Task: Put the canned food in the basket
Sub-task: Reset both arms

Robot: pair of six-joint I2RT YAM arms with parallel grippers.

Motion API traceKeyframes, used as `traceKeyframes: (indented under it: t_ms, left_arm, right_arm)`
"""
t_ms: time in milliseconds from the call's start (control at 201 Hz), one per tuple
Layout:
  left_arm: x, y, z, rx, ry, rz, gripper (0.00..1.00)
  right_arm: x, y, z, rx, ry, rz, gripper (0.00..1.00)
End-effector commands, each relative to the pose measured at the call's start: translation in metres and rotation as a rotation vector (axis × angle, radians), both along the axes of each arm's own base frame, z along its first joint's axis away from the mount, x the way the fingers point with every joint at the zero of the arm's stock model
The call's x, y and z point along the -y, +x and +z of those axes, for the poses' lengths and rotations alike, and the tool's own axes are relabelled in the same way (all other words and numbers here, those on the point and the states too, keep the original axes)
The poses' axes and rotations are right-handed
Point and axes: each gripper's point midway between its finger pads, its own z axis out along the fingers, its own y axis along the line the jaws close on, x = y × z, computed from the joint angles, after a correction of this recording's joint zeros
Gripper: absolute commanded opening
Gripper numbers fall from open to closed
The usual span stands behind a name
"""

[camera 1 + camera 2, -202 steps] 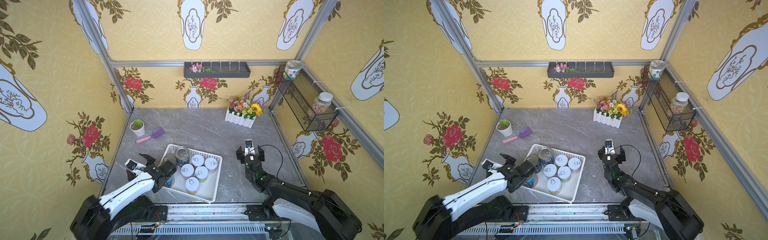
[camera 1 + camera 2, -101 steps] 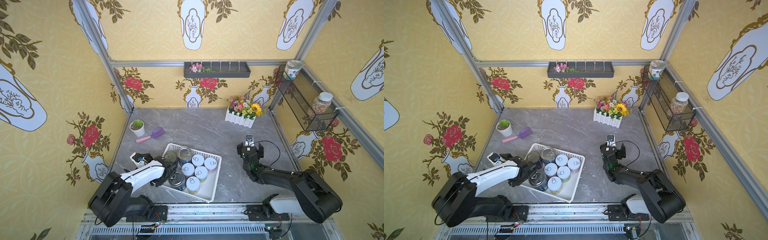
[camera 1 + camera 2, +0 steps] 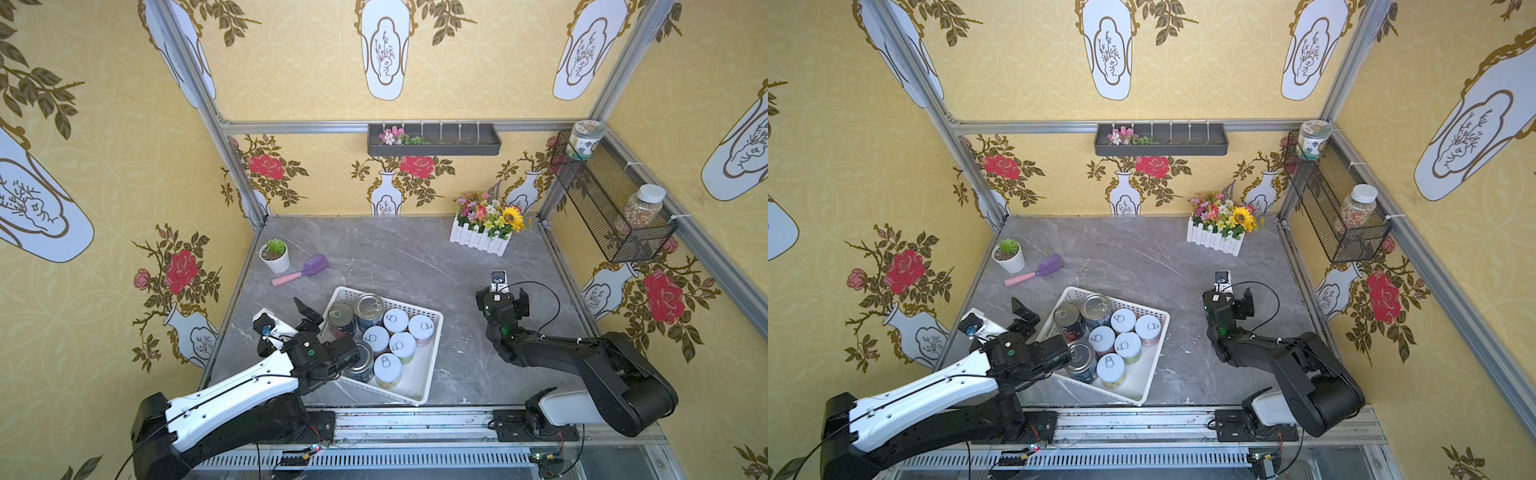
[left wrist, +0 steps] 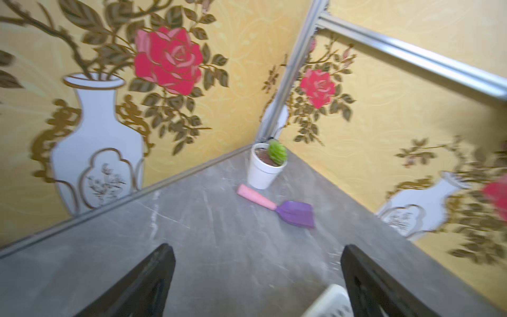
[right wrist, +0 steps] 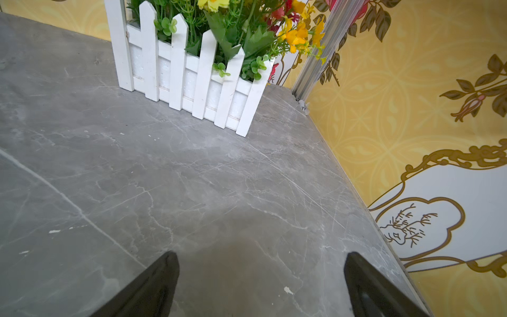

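The left fingers (image 4: 142,285) gape empty just outside the basket's (image 3: 422,370) left wall, clear of its load. The right fingers (image 5: 148,285), also spread and empty, hang over bare desk (image 3: 395,257) well to the right. All eight cans (image 3: 376,336) stand upright inside the basket, seemingly finishing the job.

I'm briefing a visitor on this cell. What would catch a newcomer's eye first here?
First the white basket near the front of the grey table, packed with eight upright cans: three silver-topped, five white-lidded. Next the bright flower box in the far right corner, against loud yellow rose wallpaper. The left gripper sits beside the basket and the right gripper farther off, both open and empty.
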Motion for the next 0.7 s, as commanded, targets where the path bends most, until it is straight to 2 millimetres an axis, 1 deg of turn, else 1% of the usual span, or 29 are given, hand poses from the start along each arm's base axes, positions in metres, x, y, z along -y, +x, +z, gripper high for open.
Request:
traceKeyframes:
  t_ms: [0, 50, 65, 119, 129, 149, 199, 259, 314, 368, 393, 423, 433, 438, 443, 453, 458, 478, 513, 548, 582, 642, 697]
  left_arm:
    - [0.026, -0.004, 0.072, 0.095, 0.073, -0.172, 1.00]
    - [0.042, -0.008, 0.104, 0.092, 0.075, -0.269, 1.00]
    - [0.045, -0.009, 0.116, 0.096, 0.061, -0.290, 1.00]
    - [0.056, -0.013, 0.148, 0.093, 0.045, -0.359, 1.00]
    - [0.057, -0.013, 0.149, 0.086, 0.063, -0.364, 1.00]
    - [0.060, -0.014, 0.160, 0.084, 0.055, -0.381, 1.00]
    - [0.065, -0.015, 0.180, 0.070, 0.057, -0.406, 1.00]
    - [0.070, -0.015, 0.195, 0.055, 0.048, -0.428, 1.00]
    - [0.076, -0.017, 0.203, 0.042, 0.011, -0.470, 1.00]
    - [0.094, -0.021, 0.208, 0.028, -0.019, -0.546, 1.00]
    - [0.108, -0.023, 0.209, 0.017, -0.029, -0.595, 1.00]
    - [0.130, -0.024, 0.212, 0.022, -0.021, -0.664, 1.00]
    - [0.137, -0.024, 0.213, 0.020, 0.016, -0.695, 1.00]
    - [0.141, -0.025, 0.214, 0.028, 0.008, -0.711, 1.00]
    - [0.142, -0.025, 0.219, 0.035, 0.030, -0.727, 1.00]
    - [0.152, -0.027, 0.218, 0.039, 0.032, -0.776, 1.00]
    - [0.155, -0.028, 0.223, 0.054, 0.012, -0.793, 1.00]
    - [0.169, -0.031, 0.223, 0.083, -0.004, -0.861, 1.00]
    - [0.182, -0.038, 0.221, 0.120, -0.100, -0.952, 1.00]
    - [0.185, -0.043, 0.218, 0.145, -0.210, -0.995, 1.00]
    - [0.185, -0.046, 0.219, 0.179, -0.271, -1.027, 1.00]
    - [0.184, -0.048, 0.219, 0.224, -0.249, -1.046, 1.00]
    - [0.171, -0.039, 0.209, 0.217, -0.169, -0.956, 1.00]
  right_arm:
    - [-0.005, 0.006, 0.008, 0.028, 0.016, 0.023, 0.97]
    - [-0.007, 0.006, 0.008, 0.025, 0.017, 0.031, 0.97]
    - [-0.007, 0.006, 0.008, 0.025, 0.018, 0.030, 0.97]
    - [-0.006, 0.004, 0.007, 0.024, 0.023, 0.032, 0.97]
    - [-0.006, 0.004, 0.007, 0.023, 0.024, 0.032, 0.97]
    - [-0.006, 0.004, 0.007, 0.024, 0.026, 0.031, 0.97]
    - [-0.006, 0.004, 0.008, 0.028, 0.028, 0.031, 0.97]
    - [-0.006, 0.004, 0.008, 0.028, 0.029, 0.032, 0.97]
    - [-0.006, 0.003, 0.008, 0.027, 0.030, 0.031, 0.97]
    - [-0.006, 0.004, 0.008, 0.027, 0.030, 0.030, 0.97]
    - [-0.007, 0.004, 0.008, 0.028, 0.032, 0.033, 0.97]
    - [-0.007, 0.003, 0.007, 0.024, 0.034, 0.032, 0.97]
    - [-0.006, 0.003, 0.008, 0.025, 0.034, 0.032, 0.97]
    - [-0.006, 0.003, 0.007, 0.023, 0.034, 0.031, 0.97]
    - [-0.007, 0.003, 0.008, 0.025, 0.035, 0.032, 0.97]
    - [-0.007, 0.003, 0.008, 0.025, 0.035, 0.032, 0.97]
    - [-0.006, 0.003, 0.007, 0.024, 0.035, 0.031, 0.97]
    - [-0.006, 0.003, 0.008, 0.027, 0.037, 0.031, 0.97]
    - [-0.006, 0.003, 0.008, 0.027, 0.039, 0.031, 0.97]
    - [-0.006, 0.002, 0.008, 0.029, 0.044, 0.032, 0.97]
    - [-0.006, 0.001, 0.008, 0.033, 0.049, 0.032, 0.97]
    - [-0.005, 0.000, 0.009, 0.040, 0.054, 0.032, 0.97]
    - [-0.005, -0.001, 0.010, 0.044, 0.057, 0.031, 0.97]
